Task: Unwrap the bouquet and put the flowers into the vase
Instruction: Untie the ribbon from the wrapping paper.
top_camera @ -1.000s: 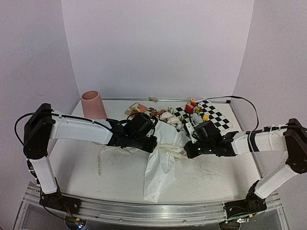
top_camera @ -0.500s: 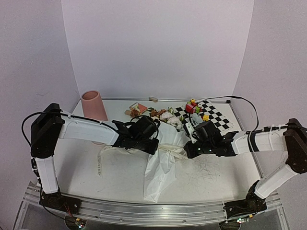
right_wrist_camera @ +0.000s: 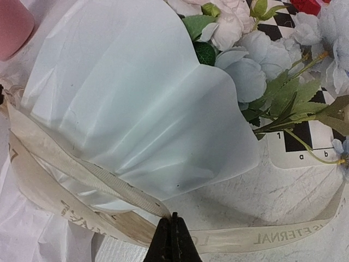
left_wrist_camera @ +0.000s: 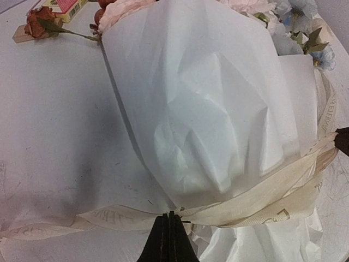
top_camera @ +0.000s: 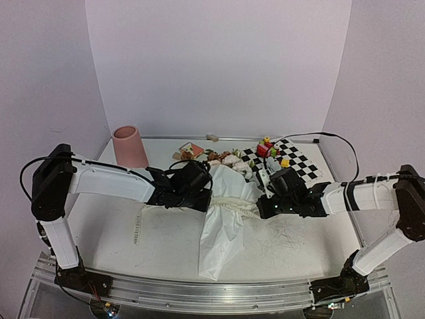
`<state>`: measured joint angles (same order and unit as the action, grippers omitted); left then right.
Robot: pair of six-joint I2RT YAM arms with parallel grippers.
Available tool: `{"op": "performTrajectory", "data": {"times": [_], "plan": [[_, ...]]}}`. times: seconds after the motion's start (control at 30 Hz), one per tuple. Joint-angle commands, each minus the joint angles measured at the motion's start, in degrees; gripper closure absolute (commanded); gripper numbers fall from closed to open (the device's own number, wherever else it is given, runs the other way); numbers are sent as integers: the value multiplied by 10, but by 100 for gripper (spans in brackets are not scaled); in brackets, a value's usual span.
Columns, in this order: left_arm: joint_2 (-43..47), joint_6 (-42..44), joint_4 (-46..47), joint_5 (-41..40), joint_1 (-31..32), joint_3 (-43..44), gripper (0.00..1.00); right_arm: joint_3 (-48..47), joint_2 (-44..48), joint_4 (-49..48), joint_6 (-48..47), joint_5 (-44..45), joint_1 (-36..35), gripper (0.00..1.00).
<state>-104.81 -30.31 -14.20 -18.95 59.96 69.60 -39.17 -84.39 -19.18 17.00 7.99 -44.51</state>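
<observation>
ribbon (left_wrist_camera: 256,201) round the bouquet (top_camera: 229,189) sits pinched in left jaws and right jaws.

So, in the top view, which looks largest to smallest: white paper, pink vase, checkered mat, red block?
white paper
checkered mat, partly covered
pink vase
red block

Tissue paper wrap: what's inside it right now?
At the open end of the tissue paper, flower heads show: pale blue roses, white roses, green leaves. The stems inside are hidden by the paper, which the cream ribbon cinches.
</observation>
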Motion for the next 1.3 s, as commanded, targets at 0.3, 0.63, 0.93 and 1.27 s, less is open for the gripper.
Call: {"op": "performTrajectory", "data": {"times": [0.3, 0.63, 0.93, 1.27], "plan": [[42, -69, 0, 25, 0, -57, 100, 46, 34, 15, 42, -4, 1, 100], [70, -46, 11, 45, 6, -65, 94, 45, 45, 3, 13, -110, 1, 93], [78, -12, 24, 26, 6, -53, 76, 4, 42, -9, -43, -176, 1, 69], [65, -3, 23, 19, 5, -36, 76, -121, -56, 29, -103, -186, 1, 68]]}}
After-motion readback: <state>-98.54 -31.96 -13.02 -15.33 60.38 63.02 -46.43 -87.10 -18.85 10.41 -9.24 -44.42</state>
